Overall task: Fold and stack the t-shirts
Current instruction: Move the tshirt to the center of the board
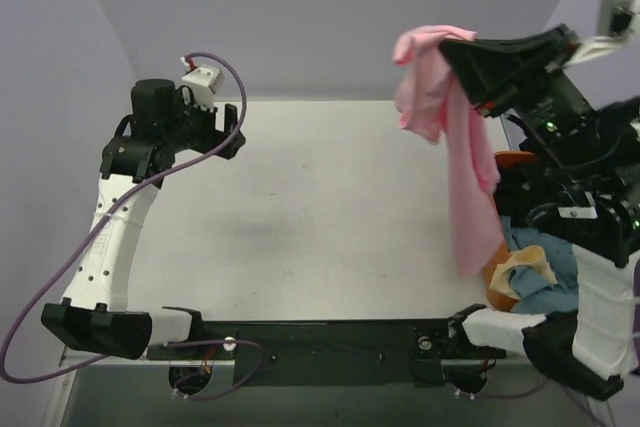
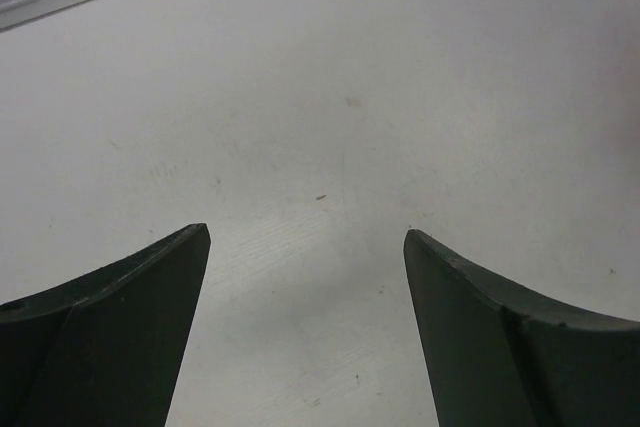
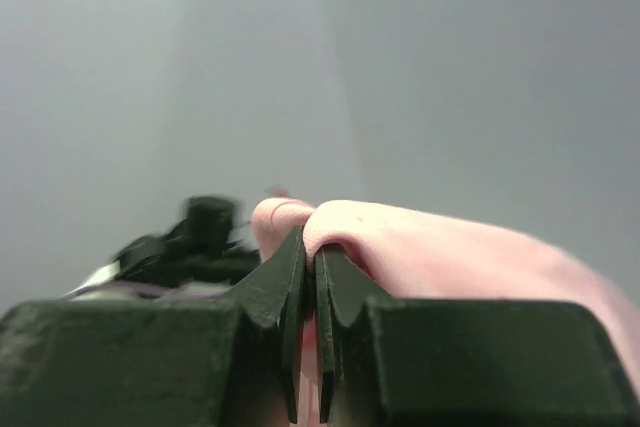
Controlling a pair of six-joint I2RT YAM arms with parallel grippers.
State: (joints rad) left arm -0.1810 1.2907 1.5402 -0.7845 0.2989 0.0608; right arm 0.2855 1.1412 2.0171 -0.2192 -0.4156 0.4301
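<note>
High over the right edge of the worktop [image 1: 330, 197], your right arm [image 1: 545, 72] holds the pink shirt [image 1: 465, 167] in the air. The right jaws are clenched on a bunched fold near its top. In the right wrist view, pink cloth is pinched between the two tips and bulges over them. From that pinch the shirt hangs down as a long narrow drape. Its lower end dangles just beside the orange tub [image 1: 498, 292] on the right, and you cannot tell whether it touches the worktop. A blue shirt [image 1: 555, 282] and a tan cloth [image 1: 525, 265] lie heaped in the tub, unfolded.

At the far left, your left arm [image 1: 115, 237] hovers over the worktop. The left jaws are released and spread wide, with nothing between them, well apart from the pink shirt.

You appear to be at the opening step. One shirt is picked up but not yet laid out, no fold is made, and no stack is begun. The next move calls for carrying the shirt toward the middle and lowering it so that it spreads flat. Held by a single pinch, it will likely land crumpled. The left jaws probably need to take a second corner or hem to stretch it.
</note>
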